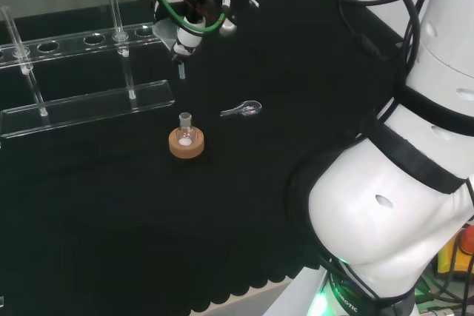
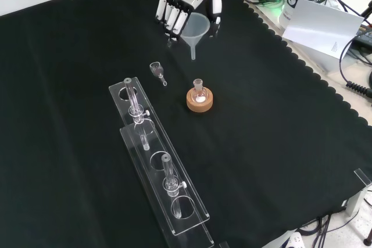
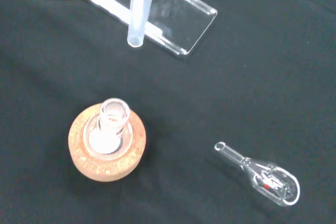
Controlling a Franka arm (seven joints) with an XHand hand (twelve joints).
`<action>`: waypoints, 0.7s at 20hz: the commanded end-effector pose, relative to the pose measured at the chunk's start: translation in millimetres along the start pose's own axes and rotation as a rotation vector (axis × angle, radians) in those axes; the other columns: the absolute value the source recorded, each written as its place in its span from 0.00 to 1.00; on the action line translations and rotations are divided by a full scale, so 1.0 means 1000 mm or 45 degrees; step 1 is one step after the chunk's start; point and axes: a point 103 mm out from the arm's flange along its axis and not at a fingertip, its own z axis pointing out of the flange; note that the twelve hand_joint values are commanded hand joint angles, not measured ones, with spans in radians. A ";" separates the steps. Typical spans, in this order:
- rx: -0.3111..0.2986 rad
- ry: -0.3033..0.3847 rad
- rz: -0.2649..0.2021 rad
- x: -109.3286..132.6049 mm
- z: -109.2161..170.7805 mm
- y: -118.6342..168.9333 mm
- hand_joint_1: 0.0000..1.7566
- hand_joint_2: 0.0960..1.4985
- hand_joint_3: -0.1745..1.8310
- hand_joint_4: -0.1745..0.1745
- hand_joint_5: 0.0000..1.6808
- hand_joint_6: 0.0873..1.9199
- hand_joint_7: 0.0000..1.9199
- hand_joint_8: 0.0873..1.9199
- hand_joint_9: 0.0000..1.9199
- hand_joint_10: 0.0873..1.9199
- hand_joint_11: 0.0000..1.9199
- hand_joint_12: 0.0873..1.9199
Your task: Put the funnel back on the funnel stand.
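— Clear plastic is what is seen in the head view?

— Yes: a clear funnel stand [image 1: 81, 101] is set on the black cloth [image 1: 244, 183] at the left, with holes in its upper bar. The hand [image 1: 196, 5] is held above the stand's right end, and the funnel [image 1: 181, 46] is gripped in it, spout pointing down, clear of the stand. A small flask [image 1: 186, 129] is seated in a cork ring [image 1: 186, 143] nearer the camera, and a small glass piece [image 1: 243, 110] is laid on its side to the right.

— And from the front?

— The hand [image 2: 180, 4] is seen at the top, fingers and thumb curled round the funnel [image 2: 196, 30]. The funnel is held in the air, apart from the stand [image 2: 160, 166], above the flask [image 2: 199, 90] on its ring [image 2: 199, 100].

— The wrist view?

— The funnel's spout [image 3: 137, 19] is shown before one end of the stand [image 3: 178, 19]; the flask [image 3: 114, 119], cork ring [image 3: 107, 145] and glass piece [image 3: 265, 177] are seen lying on the cloth.
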 end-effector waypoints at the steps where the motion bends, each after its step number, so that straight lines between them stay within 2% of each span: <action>1: -0.015 0.000 0.009 -0.001 -0.018 0.001 0.46 0.47 0.30 0.37 0.33 0.01 0.33 0.29 0.53 0.12 0.41 0.54; 7: -0.048 0.028 0.027 -0.012 -0.038 0.014 0.46 0.46 0.30 0.37 0.33 0.01 0.33 0.29 0.53 0.12 0.41 0.54; 14: -0.064 0.064 0.066 -0.033 -0.055 0.043 0.46 0.46 0.30 0.37 0.33 0.01 0.33 0.29 0.53 0.12 0.41 0.54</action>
